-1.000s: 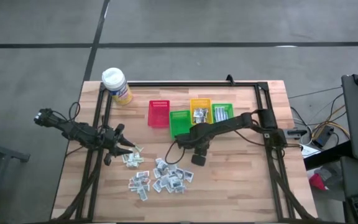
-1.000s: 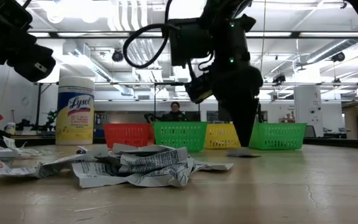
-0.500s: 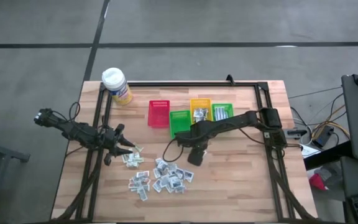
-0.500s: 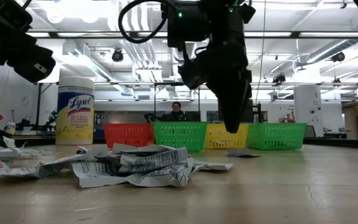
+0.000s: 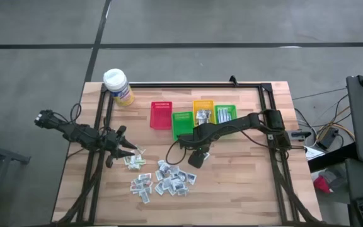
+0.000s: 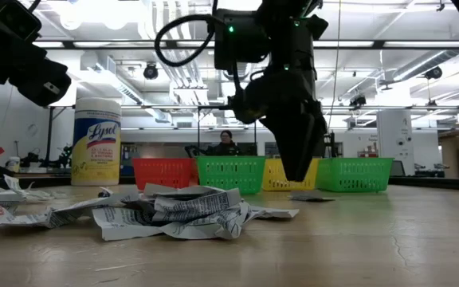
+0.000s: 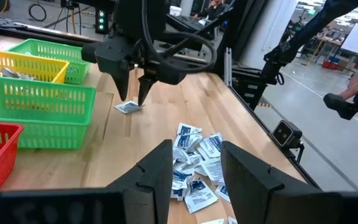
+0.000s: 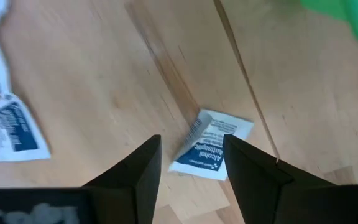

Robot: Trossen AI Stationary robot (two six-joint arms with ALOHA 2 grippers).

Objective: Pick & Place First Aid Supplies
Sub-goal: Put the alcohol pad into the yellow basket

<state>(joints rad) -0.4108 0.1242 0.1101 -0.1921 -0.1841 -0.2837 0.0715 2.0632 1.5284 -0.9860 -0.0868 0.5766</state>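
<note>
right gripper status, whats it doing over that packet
Right gripper open, above lone packet on table, not touching. Left gripper open, empty, beside the packet pile. Nothing in the way.

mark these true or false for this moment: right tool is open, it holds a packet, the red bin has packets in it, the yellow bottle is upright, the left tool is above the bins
1. The right tool is open. True.
2. It holds a packet. False: the lone packet lies on the table, ungripped.
3. The red bin has packets in it. False: it looks empty.
4. The yellow bottle stands upright. True.
5. The left tool is above the bins. False: it sits by the packet pile, at its left edge.
</note>
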